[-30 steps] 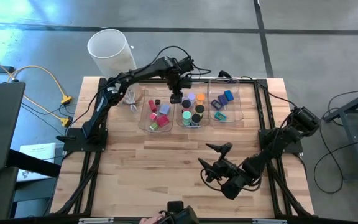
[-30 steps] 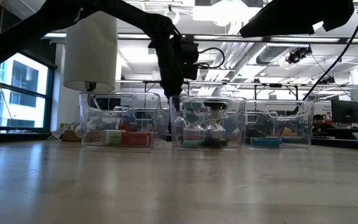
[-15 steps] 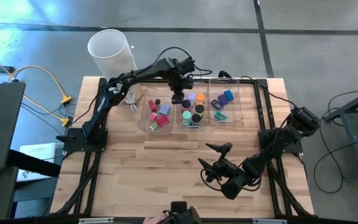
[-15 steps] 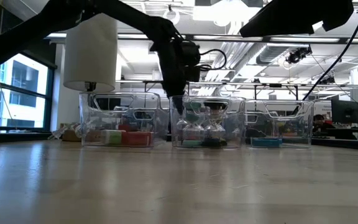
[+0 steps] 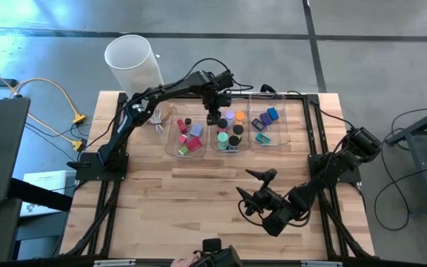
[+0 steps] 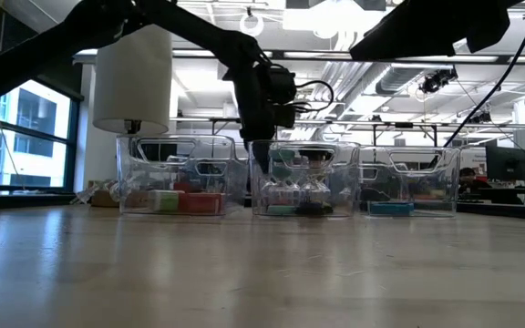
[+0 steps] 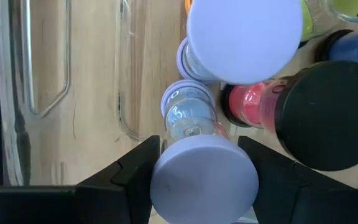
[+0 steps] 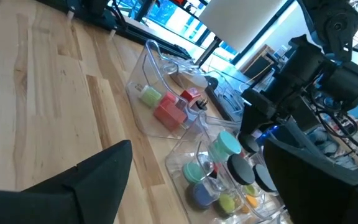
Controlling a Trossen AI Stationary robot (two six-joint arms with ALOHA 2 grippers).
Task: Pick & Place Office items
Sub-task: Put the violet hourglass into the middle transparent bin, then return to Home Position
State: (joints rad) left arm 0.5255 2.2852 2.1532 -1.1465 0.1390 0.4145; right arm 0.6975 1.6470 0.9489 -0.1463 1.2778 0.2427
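Three clear trays in a row near the worktop's [image 5: 199,193] far edge: left tray [image 5: 184,136] with red and pink blocks [image 5: 193,141], a small black disc and a green piece [image 5: 184,150]; middle tray [image 5: 229,135] with caps and black discs [image 5: 236,131]; right tray [image 5: 267,127] with blue and purple clips [image 5: 270,116] and a teal piece. Beyond the far left corner, off the worktop, a big white translucent cylinder [image 5: 133,61]; beside the left tray, a tangle of pale cable [image 5: 156,119]. Yellow cables [image 5: 58,104] on the floor past the left edge.

Left gripper [image 5: 213,117] reaching over the far end of the middle tray, just above its rim in the low view, fingertips dipping inside the wall. Clenched on a lavender cap [image 7: 204,177], held between both dark fingers [image 7: 138,171] in the left wrist view. Directly ahead of the held piece, inside the same tray: a clear-bodied container [image 7: 190,112], another lavender cap [image 7: 244,37], a red-bodied piece [image 7: 253,102] and a large black disc [image 7: 325,115], all packed close together, nearly touching the held cap.

Right gripper [image 5: 256,187] well apart from the trays, near the worktop's near right corner, fingers spread wide, grasping nothing, pointed toward the trays.
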